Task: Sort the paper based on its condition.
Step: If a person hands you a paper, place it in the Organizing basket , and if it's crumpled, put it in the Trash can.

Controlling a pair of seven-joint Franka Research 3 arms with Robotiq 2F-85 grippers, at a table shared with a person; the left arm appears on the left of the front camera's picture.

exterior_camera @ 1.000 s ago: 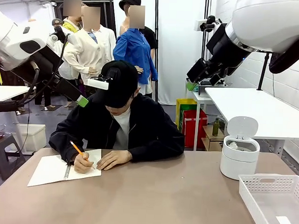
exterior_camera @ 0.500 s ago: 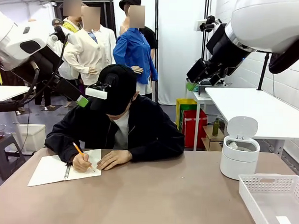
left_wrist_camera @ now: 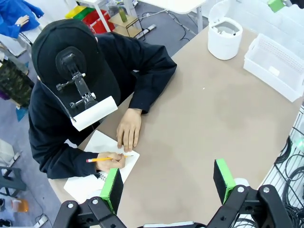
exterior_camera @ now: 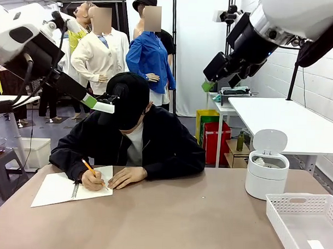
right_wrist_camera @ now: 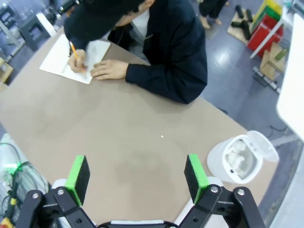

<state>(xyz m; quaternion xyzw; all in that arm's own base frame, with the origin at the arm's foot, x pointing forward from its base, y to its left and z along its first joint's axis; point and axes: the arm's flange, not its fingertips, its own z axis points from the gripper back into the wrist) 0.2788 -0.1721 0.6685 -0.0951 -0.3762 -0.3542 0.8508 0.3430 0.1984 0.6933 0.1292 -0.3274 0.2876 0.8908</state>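
Crumpled paper point(right_wrist_camera: 236, 159) lies inside a white round bin point(exterior_camera: 267, 180) with its lid up, at the table's right side. One flat paper slip point(exterior_camera: 317, 247) rests in the white tray point(exterior_camera: 295, 204) at the front right. My left gripper point(left_wrist_camera: 167, 183) hangs open and empty high above the table, over the person's side; it also shows as the left gripper point(exterior_camera: 90, 101) at the upper left of the front view. My right gripper point(right_wrist_camera: 137, 172) is open and empty too, high over the table's middle, and appears as the right gripper point(exterior_camera: 207, 85) at the upper right of the front view.
A person in a black cap and jacket leans over the far left of the table, writing with an orange pencil point(exterior_camera: 87, 166) in a spiral notebook point(exterior_camera: 57, 189). The person's other hand point(exterior_camera: 126, 176) rests beside it. A second white table point(exterior_camera: 298, 126) stands behind right.
Both arms have shifted a little: the left gripper moved slightly up, the right gripper slightly left. The person's head has dipped lower over the notebook.
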